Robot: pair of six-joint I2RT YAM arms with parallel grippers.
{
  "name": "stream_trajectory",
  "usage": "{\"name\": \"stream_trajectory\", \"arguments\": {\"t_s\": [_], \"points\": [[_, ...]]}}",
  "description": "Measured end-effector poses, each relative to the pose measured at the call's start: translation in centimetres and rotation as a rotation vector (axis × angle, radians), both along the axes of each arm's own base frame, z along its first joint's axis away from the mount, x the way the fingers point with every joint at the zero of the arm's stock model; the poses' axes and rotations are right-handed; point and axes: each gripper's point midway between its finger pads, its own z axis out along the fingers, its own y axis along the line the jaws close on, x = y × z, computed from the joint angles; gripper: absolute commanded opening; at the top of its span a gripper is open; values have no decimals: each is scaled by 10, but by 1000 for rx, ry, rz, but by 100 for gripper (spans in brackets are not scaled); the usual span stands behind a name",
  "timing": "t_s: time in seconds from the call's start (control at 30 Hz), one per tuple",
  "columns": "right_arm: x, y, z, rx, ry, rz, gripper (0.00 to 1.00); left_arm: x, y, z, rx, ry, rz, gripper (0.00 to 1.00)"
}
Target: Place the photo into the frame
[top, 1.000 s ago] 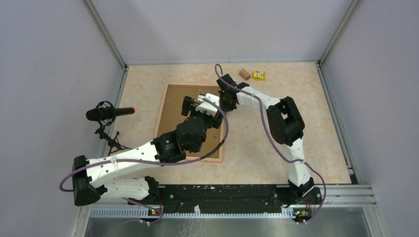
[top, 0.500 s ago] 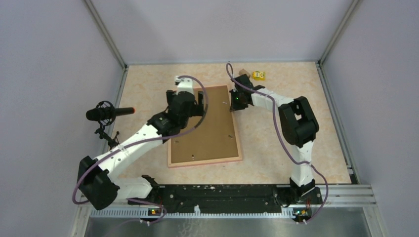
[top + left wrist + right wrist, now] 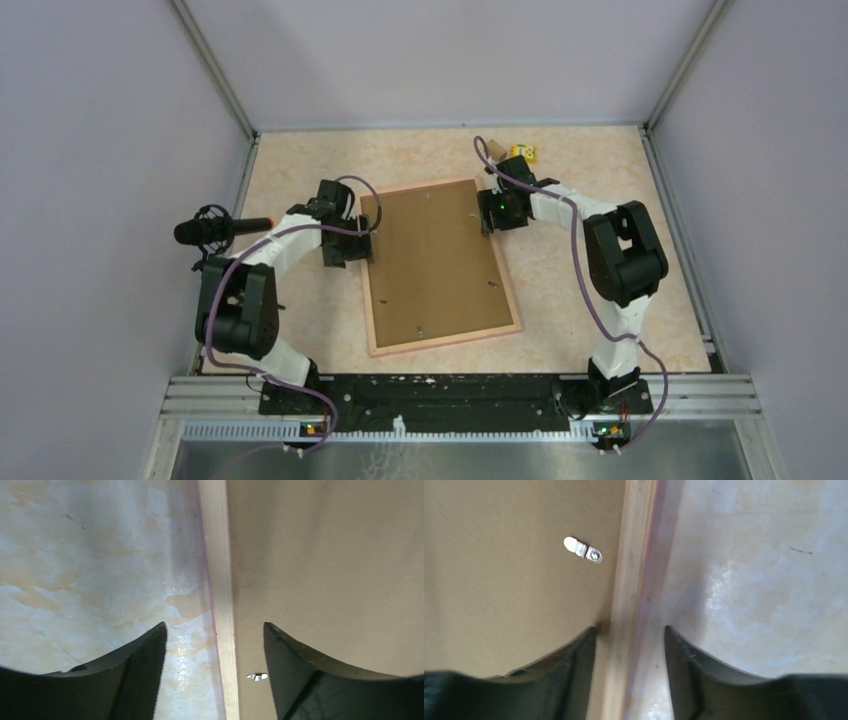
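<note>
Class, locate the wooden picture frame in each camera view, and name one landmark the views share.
Top external: the frame lies flat mid-table, slightly skewed.
Left wrist: one frame rail runs top to bottom near centre.
Right wrist: one frame rail runs top to bottom near centre.
Shared landmark: the brown backing board inside it, right of the rail in the left wrist view, left of it in the right.

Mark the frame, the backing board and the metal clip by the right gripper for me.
frame [image 3: 446, 338], top external view, near rail.
backing board [image 3: 438, 262], top external view, centre of the brown panel.
metal clip [image 3: 583, 550], right wrist view, middle of the tab.
</note>
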Motion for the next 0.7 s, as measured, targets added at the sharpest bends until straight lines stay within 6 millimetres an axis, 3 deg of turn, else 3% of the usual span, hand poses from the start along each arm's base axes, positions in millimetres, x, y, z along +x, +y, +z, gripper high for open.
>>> {"name": "stream_trajectory", "arguments": {"t_s": [0.13, 0.43, 0.7], "points": [[-3, -8, 1, -28, 5, -32, 88, -7, 0, -21, -41, 91, -15, 60], [2, -15, 0, -42, -24, -103, 85, -10, -14, -36, -114, 140, -50, 50], [11, -13, 4, -34, -64, -114, 82, -11, -15, -37, -119, 143, -53, 44]]}}
